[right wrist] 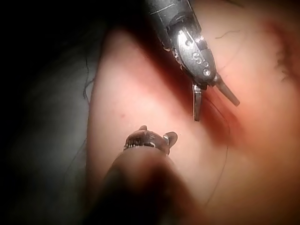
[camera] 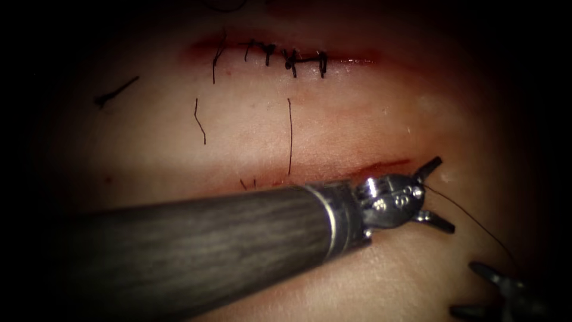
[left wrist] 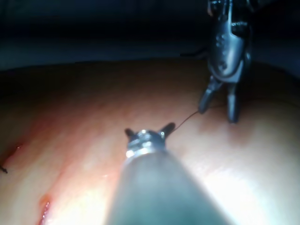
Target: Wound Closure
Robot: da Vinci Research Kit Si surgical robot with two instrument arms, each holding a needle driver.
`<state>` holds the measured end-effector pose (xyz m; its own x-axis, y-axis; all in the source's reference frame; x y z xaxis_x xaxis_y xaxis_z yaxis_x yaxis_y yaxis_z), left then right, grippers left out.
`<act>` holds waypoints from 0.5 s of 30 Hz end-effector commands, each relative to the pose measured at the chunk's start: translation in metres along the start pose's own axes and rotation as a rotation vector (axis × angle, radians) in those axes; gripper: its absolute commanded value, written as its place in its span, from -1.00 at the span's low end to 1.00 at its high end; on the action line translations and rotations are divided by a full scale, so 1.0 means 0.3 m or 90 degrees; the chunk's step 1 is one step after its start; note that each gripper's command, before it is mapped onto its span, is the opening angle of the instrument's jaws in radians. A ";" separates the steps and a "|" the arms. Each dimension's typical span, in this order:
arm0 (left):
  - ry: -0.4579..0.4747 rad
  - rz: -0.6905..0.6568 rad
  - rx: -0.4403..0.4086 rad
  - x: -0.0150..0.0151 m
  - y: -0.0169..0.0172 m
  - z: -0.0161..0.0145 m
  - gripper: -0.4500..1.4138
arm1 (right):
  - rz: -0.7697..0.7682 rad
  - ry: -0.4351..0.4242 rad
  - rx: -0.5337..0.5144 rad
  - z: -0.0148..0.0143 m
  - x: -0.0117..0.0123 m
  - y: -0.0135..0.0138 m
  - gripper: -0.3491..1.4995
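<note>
The left arm's end effector (camera: 434,194) lies over the lower part of the tissue (camera: 357,125), its shaft entering from the tissue's lower left edge. Its jaws stand wide apart, one blade angled up toward the short lower cut (camera: 387,165) and one angled down. They hold nothing. The thread (camera: 471,219) leaves from just beside the wrist joint, at the root of the jaws, and runs down toward the right arm's end effector (camera: 476,289) near the tissue's lower right corner. Whether the thread is caught there or merely passes behind the tool cannot be told.

The right arm's end effector also stands with its jaws spread; in the left wrist view (left wrist: 219,105) both blades point down at the tissue with the thread reaching the nearer blade. No grip on it can be confirmed.

The upper cut (camera: 286,56) carries a row of dark stitches (camera: 292,59), so that closure appears largely complete. Loose cut ends of thread (camera: 290,134) lie on the tissue between the two cuts. The needle cannot be located, so its position relative to the tissue cannot be stated.
</note>
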<state>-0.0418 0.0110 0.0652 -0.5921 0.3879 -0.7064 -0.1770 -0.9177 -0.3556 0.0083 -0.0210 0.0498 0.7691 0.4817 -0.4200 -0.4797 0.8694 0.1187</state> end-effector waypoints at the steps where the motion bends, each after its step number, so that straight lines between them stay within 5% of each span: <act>1: -0.009 0.010 -0.001 -0.001 0.000 0.005 0.31 | 0.006 -0.016 0.000 0.0007 -0.0043 -0.0026 0.98; 15: -0.124 0.121 -0.037 -0.011 -0.004 0.025 0.26 | 0.031 -0.044 -0.020 -0.0008 -0.0077 -0.0035 0.98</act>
<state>-0.0454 0.0103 0.0723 -0.7596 0.1686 -0.6282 0.0029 -0.9649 -0.2625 0.0063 -0.0221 0.0498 0.7720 0.5304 -0.3503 -0.5309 0.8411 0.1034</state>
